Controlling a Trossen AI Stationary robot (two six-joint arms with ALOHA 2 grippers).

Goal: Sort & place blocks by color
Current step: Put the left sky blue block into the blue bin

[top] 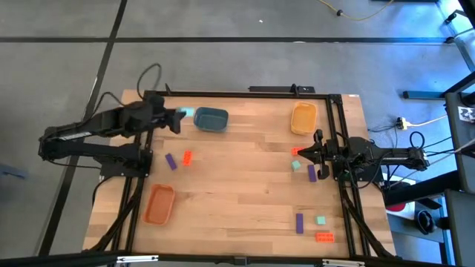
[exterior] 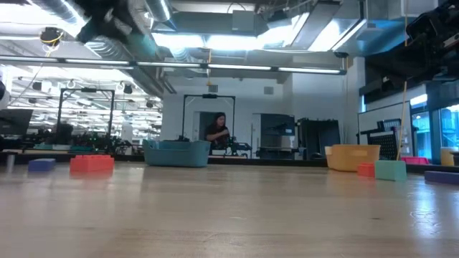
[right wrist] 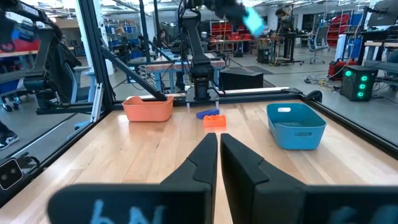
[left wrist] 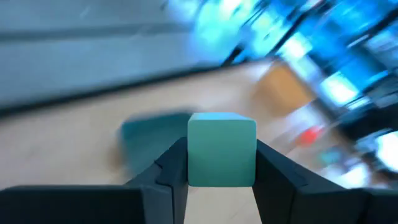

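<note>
Your left end effector (left wrist: pixel 221 177) is clamping a pale teal block (left wrist: pixel 221 149) between its two dark fingers (left wrist: pixel 171 171), and it is hanging in the air just beside the blue tray (top: pixel 211 119) at the far side of the table (top: pixel 237 200). From overhead you are seeing that teal block (top: pixel 185 115) at the tip of the left arm, right next to the tray's rim and not yet inside it. Down at table height, the arm is showing up high above the wood, well off the surface.

Your right end effector (right wrist: pixel 219 144) is sitting with its fingers pressed together and holding nothing, parked at the right edge of the table near the yellow-orange tray (top: pixel 303 118).

The rest of the blocks are lying on the wood. A purple block (top: pixel 171 160) and an orange-red block (top: pixel 187 156) are resting side by side on the left half, between the blue tray and the orange tray (top: pixel 159 204). Near the right arm you are looking at a small orange-red block (top: pixel 295 151), a teal block (top: pixel 296 166) and a purple block (top: pixel 312 173), all close together. At the near right corner, another purple block (top: pixel 299 222), a teal block (top: pixel 320 220) and an orange-red block (top: pixel 324 237) are lying in a loose cluster.

A person (exterior: pixel 216 132) is showing in the room far behind the table.
</note>
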